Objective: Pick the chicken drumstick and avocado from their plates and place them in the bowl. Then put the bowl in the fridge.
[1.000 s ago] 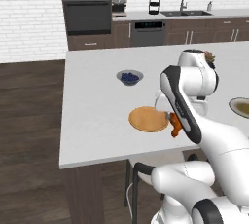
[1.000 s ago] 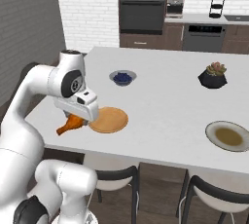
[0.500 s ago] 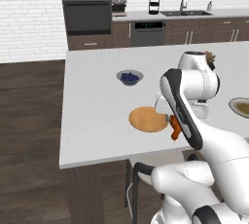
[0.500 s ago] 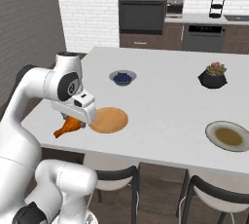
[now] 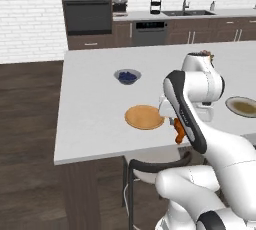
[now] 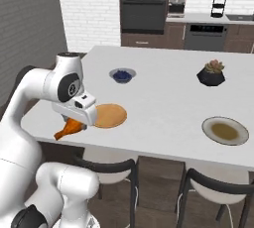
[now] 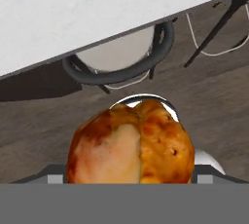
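- The chicken drumstick [image 7: 130,142] looks roasted: a mottled orange-brown skin with a slight sheen and a paler, smoother patch on its near side.
- The orange-tan plate [image 6: 110,115] is a flat, matt disc, like unglazed ceramic.
- The beige-grey plate [image 6: 225,131] has a pale smooth rim and a duller olive-brown centre.
- The island counter [image 6: 163,103] is a smooth, matt, light grey slab (stone or laminate, hard to tell).
- The floor [image 5: 30,124] is dark wood planking with faint grain.
- The back wall [image 5: 30,19] is white brick, rough-jointed.
- The wall oven [image 6: 144,11] looks like dark brushed metal with glass.
- The chair [image 7: 121,57] has a dark, smooth frame and a pale seat.
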